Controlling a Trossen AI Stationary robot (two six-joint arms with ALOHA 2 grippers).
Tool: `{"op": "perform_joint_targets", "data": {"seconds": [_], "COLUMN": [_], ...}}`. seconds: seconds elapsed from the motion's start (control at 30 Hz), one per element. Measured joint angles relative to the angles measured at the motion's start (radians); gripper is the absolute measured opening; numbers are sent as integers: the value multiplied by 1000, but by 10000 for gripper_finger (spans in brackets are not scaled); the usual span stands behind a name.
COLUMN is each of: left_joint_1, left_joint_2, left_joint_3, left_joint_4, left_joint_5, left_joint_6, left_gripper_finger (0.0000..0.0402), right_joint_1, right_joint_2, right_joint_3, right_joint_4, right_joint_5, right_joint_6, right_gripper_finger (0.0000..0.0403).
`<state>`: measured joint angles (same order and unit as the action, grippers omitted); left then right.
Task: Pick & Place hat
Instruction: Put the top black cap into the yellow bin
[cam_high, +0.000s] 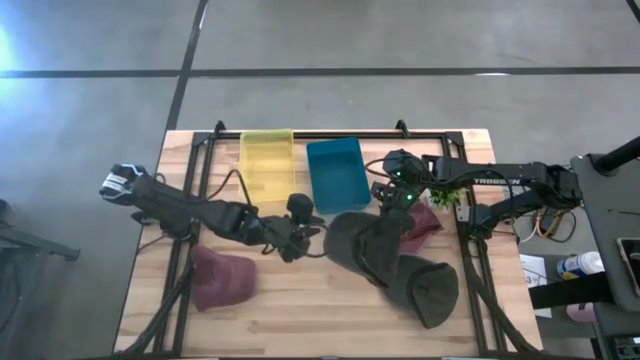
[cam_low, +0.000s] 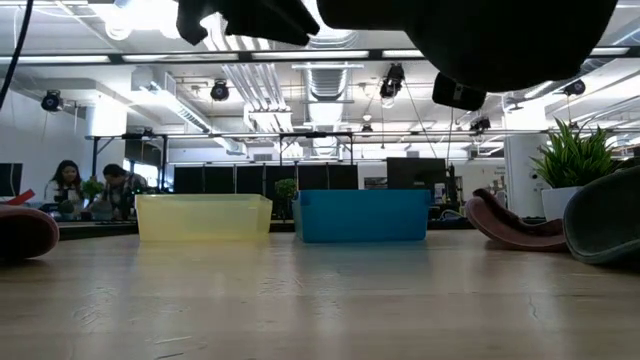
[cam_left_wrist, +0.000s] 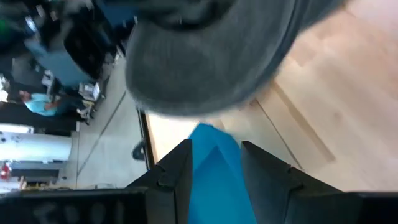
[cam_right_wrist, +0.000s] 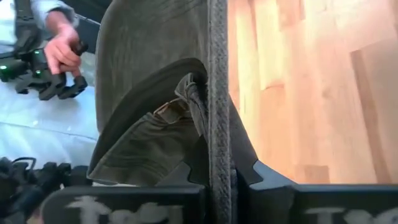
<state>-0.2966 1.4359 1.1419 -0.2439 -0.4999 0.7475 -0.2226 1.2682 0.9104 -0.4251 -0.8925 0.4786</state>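
Note:
My right gripper (cam_high: 383, 243) is shut on a dark olive hat (cam_high: 347, 240) over the middle of the table; the low view shows this hat (cam_low: 490, 35) high above the table top. My left gripper (cam_high: 303, 234) is open and level just left of that hat, touching nothing; its fingers (cam_left_wrist: 177, 174) point toward the hat's brim. A second dark olive hat (cam_high: 428, 287) lies on the table's near right. One maroon hat (cam_high: 222, 278) lies near left, and another (cam_high: 422, 222) lies on the right. My right gripper (cam_right_wrist: 217, 171) pinches the dark olive hat's brim at its edge (cam_right_wrist: 217, 99) between its two fingers; the brim runs edge-on between them. The hat's inside with its sweatband (cam_right_wrist: 155, 137) faces one side. The hat is lifted clear of the table.
A yellow bin (cam_high: 267, 160) and a blue bin (cam_high: 335, 172) stand side by side at the table's far edge. A small potted plant (cam_high: 447, 197) stands far right. A person's hand (cam_right_wrist: 62, 50) shows beyond the table. Bare wood lies along the near edge, middle.

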Motion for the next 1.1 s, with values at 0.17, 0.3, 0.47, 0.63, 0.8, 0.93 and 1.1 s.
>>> {"op": "perform_joint_targets", "data": {"seconds": [0.17,0.3,0.47,0.63,0.8,0.93,1.1], "left_joint_1": [-32,-47,-69,-90,-101,-109,-111], "left_joint_2": [25,44,62,62,62,63,74], "left_joint_3": [1,2,2,4,4,4,3], "left_joint_4": [141,167,166,222,291,298,302], "left_joint_5": [-36,-61,-126,-134,-132,-117,4], "left_joint_6": [33,49,87,95,101,104,55], "left_gripper_finger": [129,129,128,128,128,128,129], "right_joint_1": [-1,-1,-1,-7,-34,-53,-60], "right_joint_2": [-1,-1,-1,4,5,5,5], "right_joint_3": [0,0,0,-2,-13,-18,-19], "right_joint_4": [20,53,59,61,67,70,88], "right_joint_5": [-34,-102,-170,-190,-190,-212,-212], "right_joint_6": [16,45,74,77,75,83,102], "right_gripper_finger": [13,13,13,13,13,13,13]}}
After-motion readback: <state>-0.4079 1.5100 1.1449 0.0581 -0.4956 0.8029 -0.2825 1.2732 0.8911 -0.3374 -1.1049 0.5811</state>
